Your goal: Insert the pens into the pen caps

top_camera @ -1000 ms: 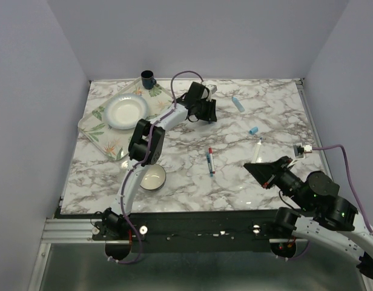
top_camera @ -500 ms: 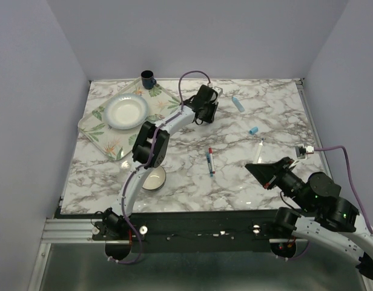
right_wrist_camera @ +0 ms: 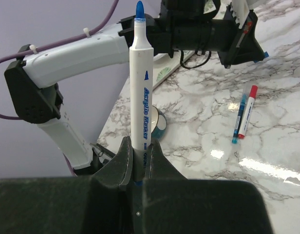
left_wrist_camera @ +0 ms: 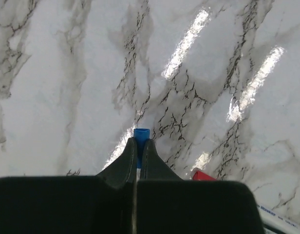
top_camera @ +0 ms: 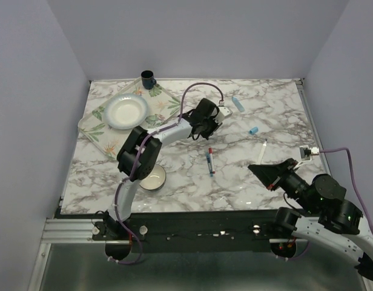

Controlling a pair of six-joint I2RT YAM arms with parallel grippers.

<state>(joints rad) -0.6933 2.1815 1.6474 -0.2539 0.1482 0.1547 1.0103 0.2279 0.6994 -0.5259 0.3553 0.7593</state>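
Blue-tipped white marker (right_wrist_camera: 140, 97) is clamped in right end effector (right_wrist_camera: 139, 151), long axis pointed out along its fingers; dark blue cap (left_wrist_camera: 141, 135) is pinched in left end effector (left_wrist_camera: 139, 144) over tabletop (left_wrist_camera: 67, 73), left of marker tip, well apart.

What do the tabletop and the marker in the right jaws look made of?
Tabletop: marble-look, white with grey veins, glossy; the streaks of glare suggest polished stone or laminate, I cannot tell which. Marker: smooth white plastic barrel, judging by its even sheen and printed blue lettering; blue tip.
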